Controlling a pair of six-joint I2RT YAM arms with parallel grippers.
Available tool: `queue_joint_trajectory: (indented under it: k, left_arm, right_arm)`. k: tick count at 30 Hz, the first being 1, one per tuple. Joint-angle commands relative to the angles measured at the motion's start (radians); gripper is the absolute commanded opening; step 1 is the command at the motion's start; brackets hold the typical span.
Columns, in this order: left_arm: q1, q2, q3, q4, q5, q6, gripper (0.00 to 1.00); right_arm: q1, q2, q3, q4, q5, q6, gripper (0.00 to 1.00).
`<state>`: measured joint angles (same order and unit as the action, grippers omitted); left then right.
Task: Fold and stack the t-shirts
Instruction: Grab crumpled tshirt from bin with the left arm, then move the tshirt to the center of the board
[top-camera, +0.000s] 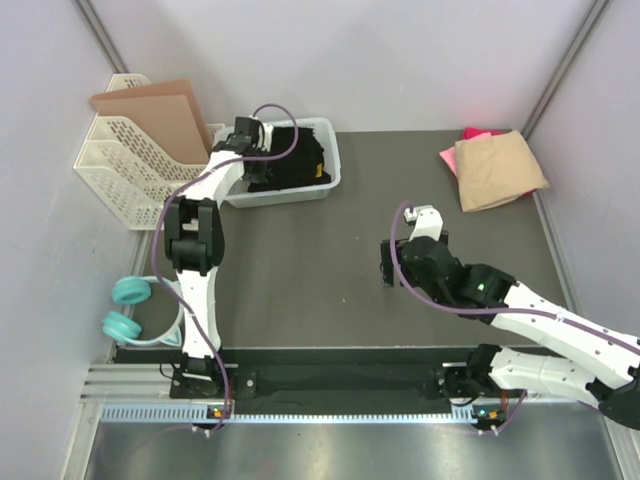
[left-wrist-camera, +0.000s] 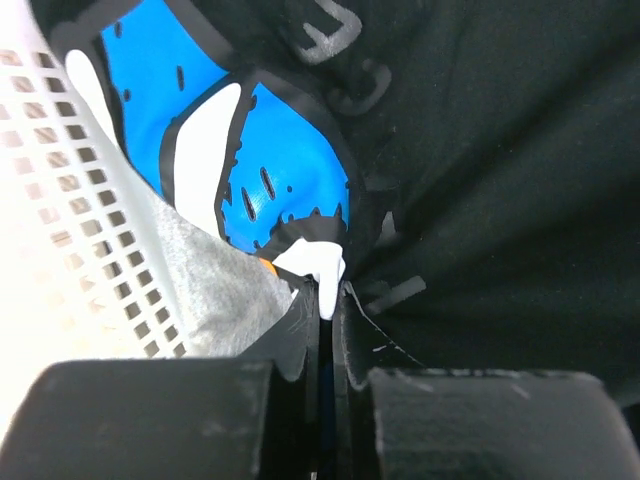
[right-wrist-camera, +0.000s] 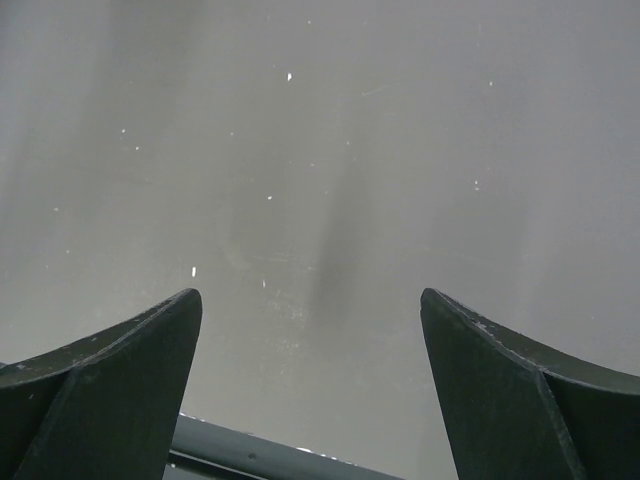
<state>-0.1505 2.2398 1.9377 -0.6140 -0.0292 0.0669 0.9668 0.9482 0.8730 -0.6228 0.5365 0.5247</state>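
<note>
Pinching black t-shirt (left-wrist-camera: 500, 200) in upper-left bin (top-camera: 300, 192) with clenched left jaws for lifting out; right jaws released, idle.

Robot lab / test cell, not a home or shop. Boxed in by plain pale walls (top-camera: 400, 60) w/ metal corner posts (top-camera: 100, 40). Dark mat table (top-camera: 300, 280), aluminium rail (top-camera: 125, 383) along its near edge. Two white robot arms bolted there: left arm (top-camera: 200, 300), right arm (top-camera: 550, 318). Bench clutter: white mesh rack (top-camera: 110, 175) w/ cardboard sheets (top-camera: 165, 120), plastic bin (top-camera: 280, 195), teal headphones (top-camera: 125, 310) at left edge
</note>
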Motion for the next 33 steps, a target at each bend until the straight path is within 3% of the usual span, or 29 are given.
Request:
queue_joint_trajectory:
  k: [1,6,14,17,20,24,27,33]
  left_arm:
    - [0.0,-0.073,0.104,-0.03,-0.002,0.008,0.0]
    - [-0.049,-0.239,0.214,-0.053,0.002,0.071,0.0]
    - [-0.204,-0.61,0.208,-0.062,0.025,0.146,0.0]
    - [-0.245,-0.73,0.166,-0.107,0.107,0.122,0.0]
    - [-0.248,-0.827,0.093,-0.179,0.212,0.085,0.0]
    - [-0.253,-0.937,-0.182,-0.213,0.356,0.07,0.0]
    - [-0.279,-0.979,-0.381,-0.205,0.38,0.063,0.0]
    - [-0.426,-0.895,-0.603,-0.225,0.356,0.126,0.0]
  right_arm:
    - [0.016,-0.02,-0.008,0.031,0.008,-0.012,0.9]
    - [0.016,-0.025,-0.009,0.037,0.008,-0.017,0.89]
    - [0.016,-0.074,0.032,0.0,0.071,-0.032,0.89]
    - [0.016,-0.117,0.06,-0.038,0.112,-0.028,0.89]
    - [0.016,-0.173,0.084,-0.078,0.151,-0.014,0.88]
    - [0.016,-0.241,0.116,-0.118,0.195,0.003,0.88]
    - [0.016,-0.262,0.141,-0.144,0.223,0.014,0.88]
    - [0.016,-0.247,0.175,-0.175,0.24,0.052,0.86]
